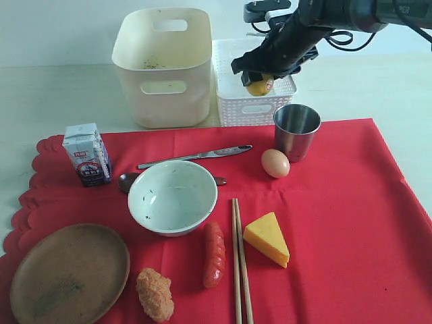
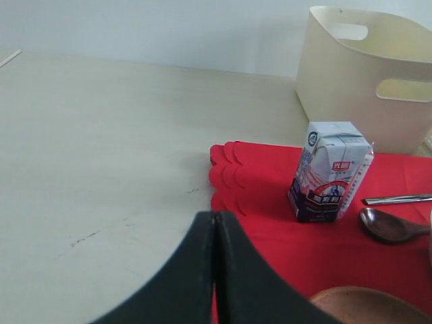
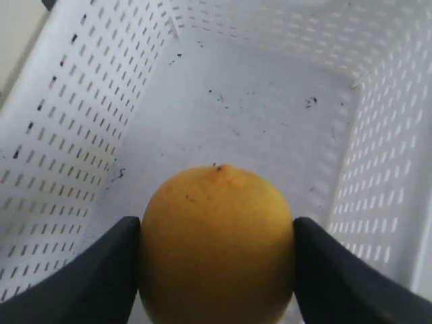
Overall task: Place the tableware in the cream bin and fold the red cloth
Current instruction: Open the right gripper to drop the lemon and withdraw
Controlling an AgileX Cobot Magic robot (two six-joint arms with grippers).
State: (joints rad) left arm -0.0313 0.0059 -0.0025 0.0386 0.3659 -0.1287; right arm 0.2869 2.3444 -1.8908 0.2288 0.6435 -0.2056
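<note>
Tableware all on red cloth [image 1: 337, 223]: bowl [image 1: 173, 197], wooden plate [image 1: 69, 273], knife [image 1: 196, 156], spoon [image 1: 127, 181], chopsticks [image 1: 241, 270], steel cup [image 1: 296, 131]. Cream bin [image 1: 162, 67] just past cloth. Right gripper [image 1: 260, 75] above white basket [image 1: 233, 111], clamped on yellow fruit [image 3: 217, 243]; cup nearest, rest well apart. Left gripper [image 2: 214, 223] closed, empty, near milk carton [image 2: 329, 172].

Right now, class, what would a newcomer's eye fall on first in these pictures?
The big red cloth fills the foreground, with a white bowl left of its centre and a yellow cheese wedge further right. Behind it, the right gripper holds a yellow fruit over the white lattice basket, beside the cream bin.
</note>
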